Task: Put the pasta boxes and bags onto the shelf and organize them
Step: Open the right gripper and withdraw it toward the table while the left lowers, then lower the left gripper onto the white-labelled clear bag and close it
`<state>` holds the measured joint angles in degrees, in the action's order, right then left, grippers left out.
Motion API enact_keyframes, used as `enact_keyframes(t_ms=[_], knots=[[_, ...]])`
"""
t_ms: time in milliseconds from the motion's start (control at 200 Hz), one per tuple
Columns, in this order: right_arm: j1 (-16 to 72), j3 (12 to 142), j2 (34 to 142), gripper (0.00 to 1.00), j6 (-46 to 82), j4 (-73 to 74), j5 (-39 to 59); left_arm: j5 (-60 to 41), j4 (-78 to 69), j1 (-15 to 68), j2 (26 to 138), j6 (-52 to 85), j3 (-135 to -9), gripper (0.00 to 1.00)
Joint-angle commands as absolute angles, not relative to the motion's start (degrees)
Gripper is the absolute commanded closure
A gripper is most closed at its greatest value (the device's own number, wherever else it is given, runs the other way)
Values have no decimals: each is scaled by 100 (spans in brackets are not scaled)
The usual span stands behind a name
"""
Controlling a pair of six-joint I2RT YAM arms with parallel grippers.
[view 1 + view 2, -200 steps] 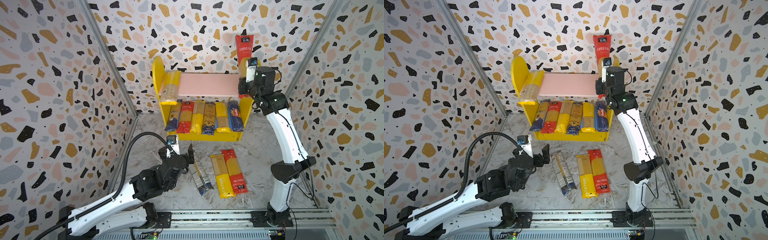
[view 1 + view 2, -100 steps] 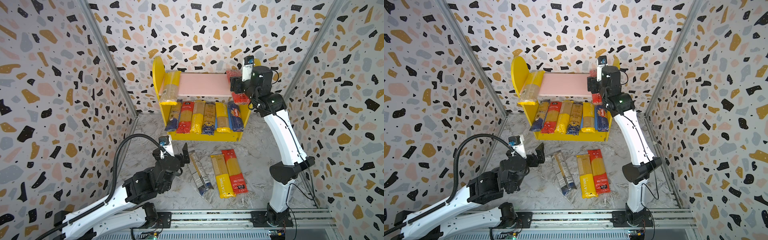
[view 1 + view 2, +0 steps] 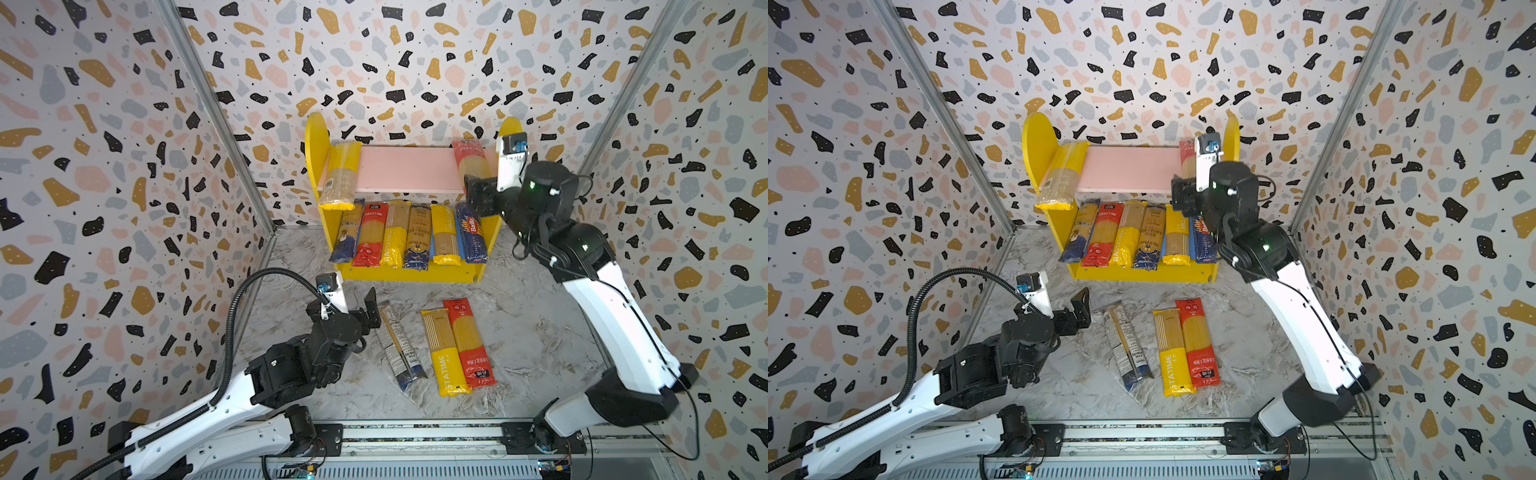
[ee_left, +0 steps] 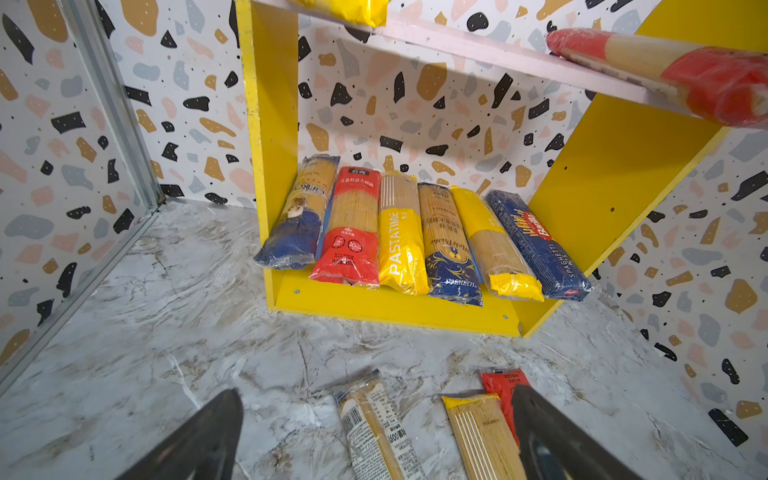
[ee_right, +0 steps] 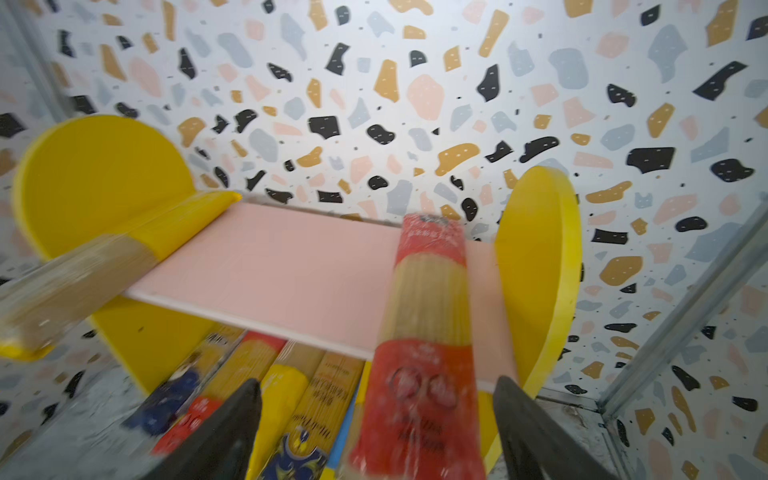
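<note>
The red-ended pack is lying on the shelf's pink upper board. It's at the right end, just beside the right side panel, and its near end sticks out past the front edge. The right gripper sits right in front of it with its jaws spread wide on either side of that end. Neither finger looks to be touching the bag, though it's a bit blurry there. At the left end of the same board there's a yellow-ended pack, also overhanging the front. The shelf's lower tier has six packs side by side, with the dark blue Barilla pack rightmost. In front of the shelf, three more packs lie on the marble tabletop. The left gripper hovers well above the tabletop, to the left of those, jaws wide apart, holding nothing.
</note>
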<state>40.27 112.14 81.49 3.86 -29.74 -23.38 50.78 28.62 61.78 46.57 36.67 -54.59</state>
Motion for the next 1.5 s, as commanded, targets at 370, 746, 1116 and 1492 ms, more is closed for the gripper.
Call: enact_keyframes(t_ms=[370, 746, 1116, 1492], knots=[[5530, 7829, 5675, 13, 1915, -3534, -3528, 3755, 2088, 6189, 4539, 5724, -3140, 1], [6106, 5708, 4635, 1, 3019, -3529, -3370, 3516, 1299, 6686, 5462, 6762, -2519, 1], [6119, 4935, 3671, 1, 3232, -3768, -3281, 3772, 997, 7373, 7577, 7500, -3334, 0], [6153, 4795, 3176, 1, 3237, -3931, -3221, 3978, 1769, 7535, 8929, 8218, -4311, 1]])
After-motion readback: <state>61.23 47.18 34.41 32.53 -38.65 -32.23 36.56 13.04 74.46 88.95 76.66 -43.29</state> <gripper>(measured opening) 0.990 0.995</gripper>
